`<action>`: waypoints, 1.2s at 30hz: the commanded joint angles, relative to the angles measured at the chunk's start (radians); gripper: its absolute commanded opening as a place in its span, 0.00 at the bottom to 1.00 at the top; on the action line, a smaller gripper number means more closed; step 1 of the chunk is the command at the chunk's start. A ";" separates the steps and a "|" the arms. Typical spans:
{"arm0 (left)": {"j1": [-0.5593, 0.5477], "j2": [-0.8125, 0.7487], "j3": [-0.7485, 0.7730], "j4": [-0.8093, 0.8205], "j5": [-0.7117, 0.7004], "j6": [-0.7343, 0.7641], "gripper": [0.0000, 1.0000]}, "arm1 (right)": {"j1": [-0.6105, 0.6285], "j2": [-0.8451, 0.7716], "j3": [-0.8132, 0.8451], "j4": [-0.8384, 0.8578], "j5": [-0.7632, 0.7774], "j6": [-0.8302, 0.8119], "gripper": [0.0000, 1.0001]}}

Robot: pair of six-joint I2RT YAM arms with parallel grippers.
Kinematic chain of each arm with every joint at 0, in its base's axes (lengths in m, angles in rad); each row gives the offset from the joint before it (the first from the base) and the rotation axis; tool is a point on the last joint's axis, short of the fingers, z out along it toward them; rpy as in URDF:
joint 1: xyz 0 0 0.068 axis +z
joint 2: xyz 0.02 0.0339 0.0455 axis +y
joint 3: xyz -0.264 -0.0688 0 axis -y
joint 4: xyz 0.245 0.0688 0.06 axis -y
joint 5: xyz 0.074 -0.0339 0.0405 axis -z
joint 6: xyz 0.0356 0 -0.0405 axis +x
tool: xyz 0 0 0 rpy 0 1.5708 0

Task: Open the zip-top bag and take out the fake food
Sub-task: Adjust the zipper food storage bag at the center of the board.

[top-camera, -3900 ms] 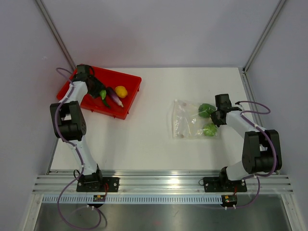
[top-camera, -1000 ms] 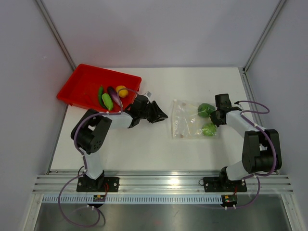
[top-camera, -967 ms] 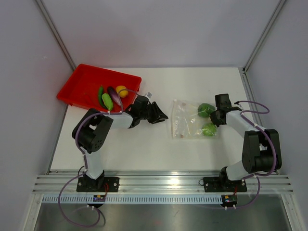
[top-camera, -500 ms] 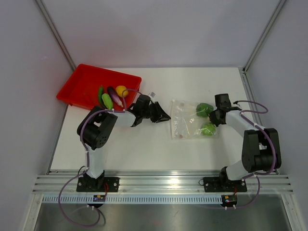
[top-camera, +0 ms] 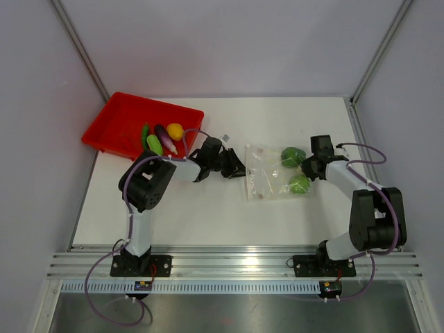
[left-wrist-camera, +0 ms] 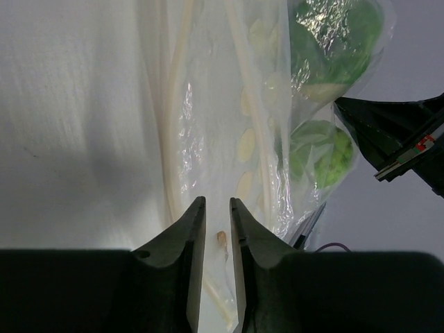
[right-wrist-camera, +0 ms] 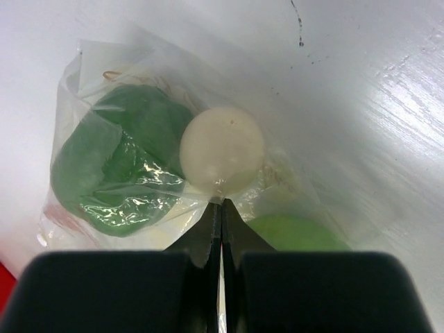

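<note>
The bag [top-camera: 270, 182] lies flat on the table [top-camera: 208, 215], right of the middle, with two green pieces [top-camera: 291, 156] inside it near its right side. The wrist view there also shows a pale round piece [right-wrist-camera: 222, 151] under the plastic. Some food [top-camera: 161, 137] is already in the red tray [top-camera: 114, 114], far to the left.

The right gripper [top-camera: 310, 166] is clenched on the right edge of the bag and pinches the thin film between its tips. The left gripper [left-wrist-camera: 216, 202] is just at the left edge of the bag, where the zip strips run. Its jaws stand only a narrow slit apart. As far as its own camera shows, no plastic is caught between them, but the film is clear and I am not fully sure.

I judge that the step in hand is to take one lip of the mouth, so that the bag can be pulled open while the right side is pinned. The task is partly done, since food remains inside.

The next move calls for the left jaws to close on one layer only, near the zip. Then comes a gentle pull away from the right gripper. Taking both layers would keep the mouth shut.
</note>
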 commanded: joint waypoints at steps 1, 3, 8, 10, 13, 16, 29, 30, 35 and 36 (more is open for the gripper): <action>-0.015 0.018 0.042 0.041 0.042 -0.001 0.25 | 0.002 -0.067 -0.019 0.063 -0.022 -0.035 0.00; -0.018 0.021 0.048 0.044 0.040 -0.001 0.29 | 0.013 -0.097 -0.032 0.088 -0.019 -0.047 0.00; -0.034 0.050 0.069 0.025 0.034 0.013 0.37 | 0.093 -0.163 -0.042 0.125 0.035 -0.091 0.00; -0.037 0.064 0.080 0.038 0.048 0.002 0.38 | 0.119 -0.176 -0.031 0.133 0.050 -0.122 0.00; -0.038 0.067 0.077 0.050 0.051 -0.001 0.40 | 0.159 -0.199 -0.020 0.134 0.084 -0.164 0.00; -0.038 0.058 0.077 0.050 0.048 0.007 0.43 | 0.167 -0.218 -0.029 0.146 0.092 -0.176 0.00; -0.038 0.080 0.100 0.001 0.046 0.023 0.54 | 0.167 -0.084 0.050 0.057 0.075 -0.174 0.13; -0.038 0.080 0.100 0.001 0.045 0.025 0.54 | 0.167 -0.071 0.078 0.039 0.064 -0.197 0.18; -0.038 0.075 0.098 -0.001 0.045 0.027 0.55 | 0.167 -0.071 0.072 0.054 0.030 -0.216 0.43; -0.038 0.075 0.098 -0.002 0.046 0.027 0.55 | 0.167 -0.077 0.066 0.057 0.030 -0.217 0.58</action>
